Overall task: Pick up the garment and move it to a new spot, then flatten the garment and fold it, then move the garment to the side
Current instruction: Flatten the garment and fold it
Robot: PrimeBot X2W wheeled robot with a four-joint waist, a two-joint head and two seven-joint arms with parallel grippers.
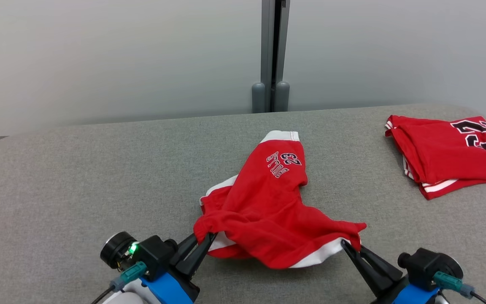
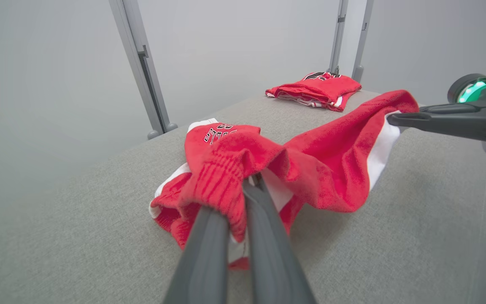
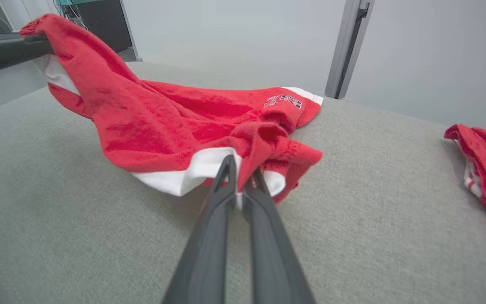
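- The garment (image 1: 264, 202), red shorts with white trim and a printed number, lay bunched near the front middle of the table (image 1: 57, 190). Its far leg was flat on the surface and its near edge was raised off it.
- Your left fingers (image 1: 194, 255) were closed on the left end of that near edge, pinching a gathered wad of red fabric. In the left wrist view the cloth spilled over both tips.
- Your right fingers (image 1: 365, 261) were closed on the right end, gripping at the white band, so the edge hung slack between the two holds.
- This looked like the start of the pick-up, with moving, flattening and folding all yet to come.
- To do it well, you would have wanted to raise both arms together at one height. You would then ease them apart only until the sag went out — pulling harder risked dragging the thin right-hand pinch off the band.
- The left hold looked several layers thick, so a tucked layer might have kept the shorts from opening flat.
- A second red garment (image 1: 449, 156), folded, sat at the far right of the table, well apart — the new spot was best chosen away from it.
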